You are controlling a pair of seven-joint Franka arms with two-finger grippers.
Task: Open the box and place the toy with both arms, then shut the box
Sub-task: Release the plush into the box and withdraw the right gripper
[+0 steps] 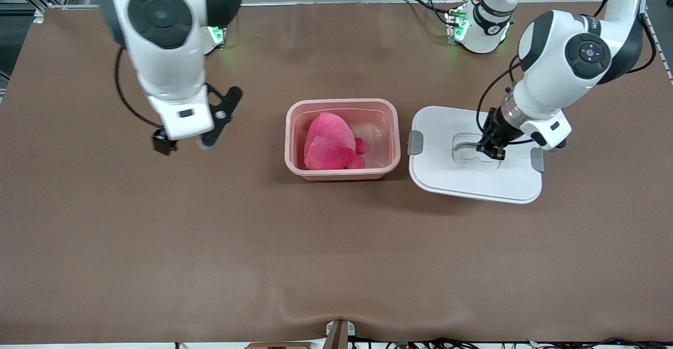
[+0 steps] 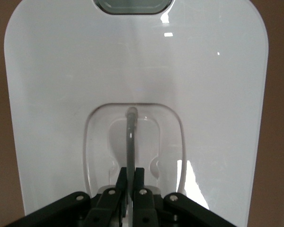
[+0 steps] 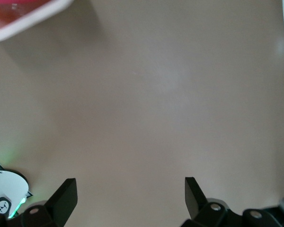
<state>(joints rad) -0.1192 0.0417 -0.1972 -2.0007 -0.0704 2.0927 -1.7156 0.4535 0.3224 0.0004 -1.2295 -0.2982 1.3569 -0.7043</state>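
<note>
The left gripper (image 2: 130, 182) is clamped on the thin grey handle (image 2: 129, 137) in the lid's (image 1: 473, 175) recess; the lid is held in the air beside the box (image 1: 342, 173), toward the left arm's end. The right gripper (image 3: 130, 189) hangs spread wide over bare brown table (image 1: 210, 244), holding nothing. The toy (image 1: 328, 143) sits inside the open box. No legible writing shows.
</note>
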